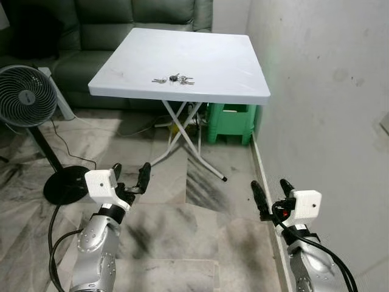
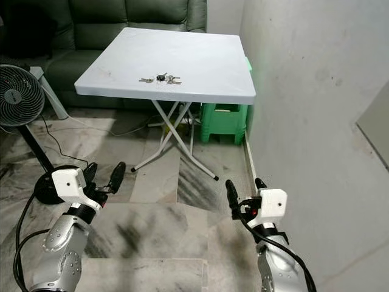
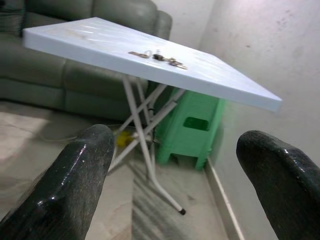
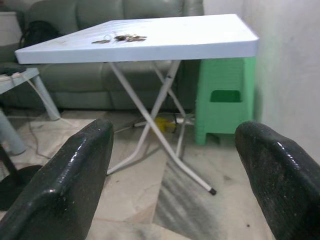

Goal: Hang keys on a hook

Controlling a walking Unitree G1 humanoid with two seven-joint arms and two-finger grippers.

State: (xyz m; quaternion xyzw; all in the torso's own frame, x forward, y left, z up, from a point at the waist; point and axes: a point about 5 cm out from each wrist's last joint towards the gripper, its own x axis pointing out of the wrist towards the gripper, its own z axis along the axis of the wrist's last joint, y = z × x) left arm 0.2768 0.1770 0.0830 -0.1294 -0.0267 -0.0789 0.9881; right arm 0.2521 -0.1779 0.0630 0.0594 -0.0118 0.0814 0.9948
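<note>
Both end effectors, left (image 1: 129,174) and right (image 1: 269,194), spread open, empty; keys (image 1: 174,79) on table (image 1: 225,67); fan (image 1: 25,96) leftward.

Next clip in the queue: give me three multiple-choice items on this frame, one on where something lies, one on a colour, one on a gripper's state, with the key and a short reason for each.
1. Where do the keys lie?
A. on the floor
B. on the white table, near its front edge
C. on the sofa

2. What colour is the stool under the table?
A. green
B. red
C. blue

3. How do the fingers of the left gripper stand?
A. shut on the keys
B. shut on nothing
C. open, holding nothing

Key: 1 B, the bunch rests on the tabletop; 2 A, the plastic stool by the wall is green; 3 C, the left wrist view shows a wide gap between the fingers.
</note>
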